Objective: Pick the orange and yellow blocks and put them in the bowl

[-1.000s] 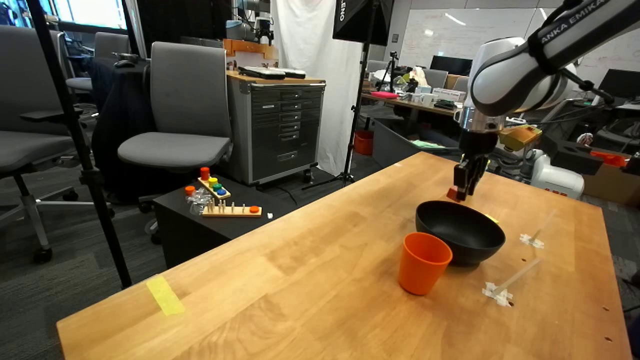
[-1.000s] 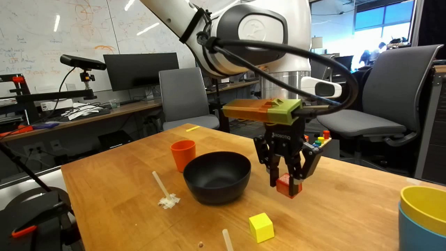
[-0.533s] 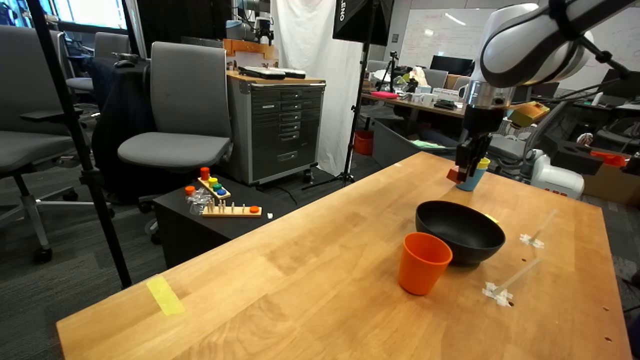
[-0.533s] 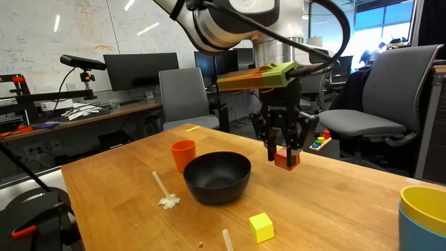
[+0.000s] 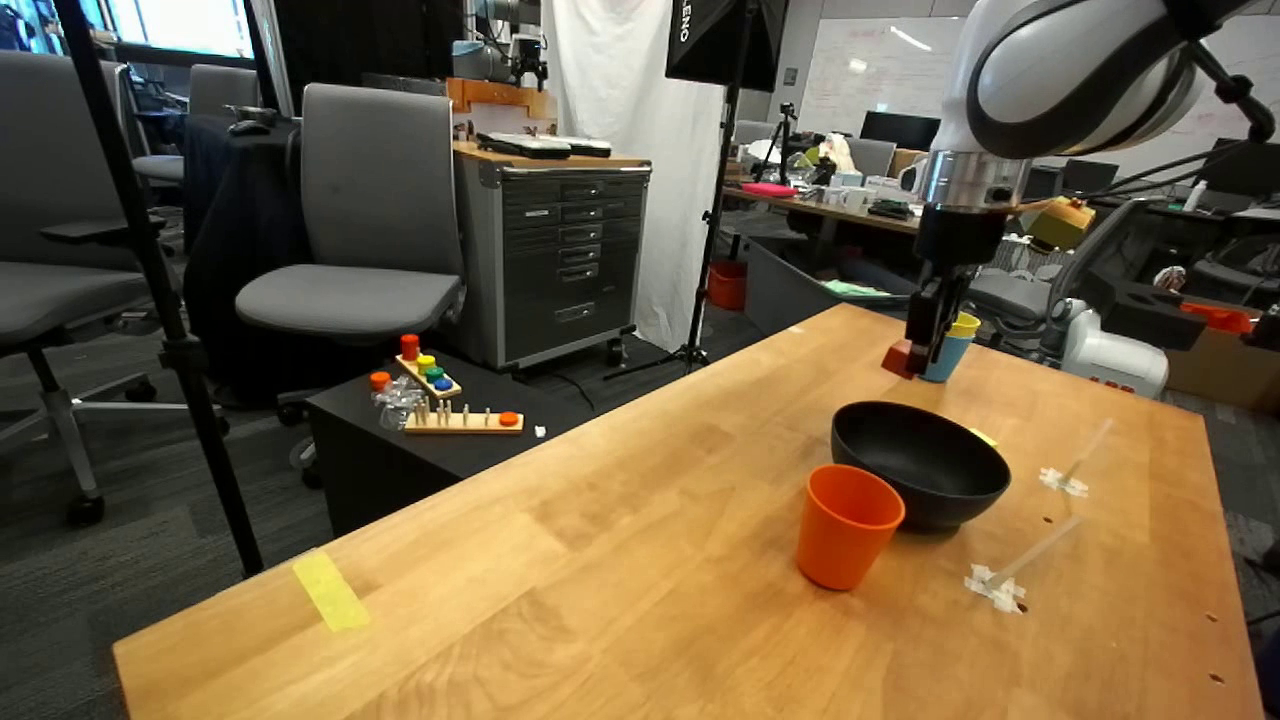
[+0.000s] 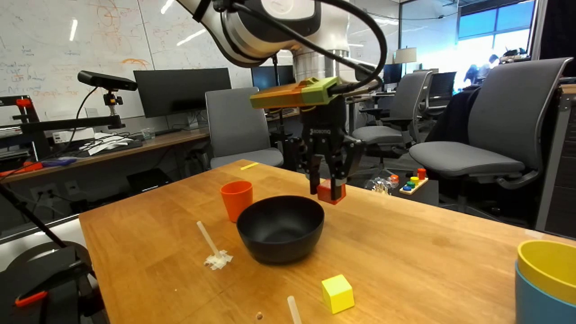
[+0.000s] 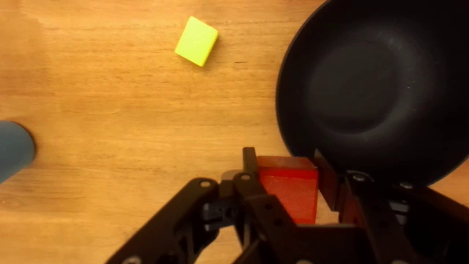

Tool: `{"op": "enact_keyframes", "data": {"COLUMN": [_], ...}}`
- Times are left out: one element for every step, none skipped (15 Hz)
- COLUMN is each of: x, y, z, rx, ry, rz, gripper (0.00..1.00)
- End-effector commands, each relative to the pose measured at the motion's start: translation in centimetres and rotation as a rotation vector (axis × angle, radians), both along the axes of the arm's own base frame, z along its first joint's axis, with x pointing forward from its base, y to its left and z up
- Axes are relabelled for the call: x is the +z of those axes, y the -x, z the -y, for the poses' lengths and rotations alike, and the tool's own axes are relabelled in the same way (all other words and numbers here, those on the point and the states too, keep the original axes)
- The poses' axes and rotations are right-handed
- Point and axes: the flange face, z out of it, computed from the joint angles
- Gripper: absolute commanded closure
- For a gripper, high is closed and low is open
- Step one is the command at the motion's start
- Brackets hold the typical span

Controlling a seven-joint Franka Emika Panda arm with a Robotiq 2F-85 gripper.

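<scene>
The orange-red block (image 6: 324, 191) is held up off the table between the fingertips of my gripper (image 6: 325, 192), in the air beside and above the rim of the black bowl (image 6: 280, 249). In the wrist view my gripper (image 7: 284, 158) is shut on the orange-red block (image 7: 293, 190), just outside the near edge of the bowl (image 7: 357, 84). The bowl's inside shows nothing in it. The yellow block (image 6: 337, 294) rests on the table apart from the bowl; it also shows in the wrist view (image 7: 196, 41). In an exterior view it is mostly hidden behind the bowl (image 5: 920, 470).
An orange cup (image 5: 848, 530) stands close against the bowl. A blue cup (image 6: 544, 297) with a yellow cup (image 6: 549, 270) in it stands near the table edge. Thin posts (image 6: 208, 238) are taped upright to the table. A yellow tape strip (image 5: 330, 590) lies far off.
My gripper has lifted the orange-red block from low over the table and carried it sideways toward the bowl. The yellow block, bowl and cups have not moved.
</scene>
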Motion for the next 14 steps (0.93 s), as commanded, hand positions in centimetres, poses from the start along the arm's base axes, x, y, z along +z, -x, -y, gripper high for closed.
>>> {"op": "enact_keyframes", "data": {"x": [0.6,0.4,0.2,0.0,-0.3,-0.7,-1.3,-1.9,-2.7,-3.8,-4.7,-5.6,-6.4,-7.1], "y": [2.1,2.6,3.0,3.5,3.8,4.1,4.4,4.6,4.8,5.0,5.2,5.4,5.6,5.7], "z": [-2.7,-3.4,-4.0,-4.6,-5.0,-5.4,-5.7,-5.9,-6.2,-6.4,-6.7,-6.9,-7.1,-7.4], "rx": [0.078,0.097,0.115,0.131,0.145,0.157,0.165,0.173,0.189,0.202,0.210,0.223,0.231,0.244], "ry": [-0.010,-0.015,-0.017,-0.017,-0.019,-0.012,-0.006,0.005,0.011,0.020,0.026,0.032,0.035,0.038], "rz": [-0.028,-0.037,-0.044,-0.051,-0.060,-0.069,-0.079,-0.088,-0.099,-0.105,-0.112,-0.119,-0.126,-0.127], "gripper": [0.82,0.82,0.82,0.82,0.82,0.82,0.82,0.82,0.82,0.82,0.82,0.82,0.82,0.82]}}
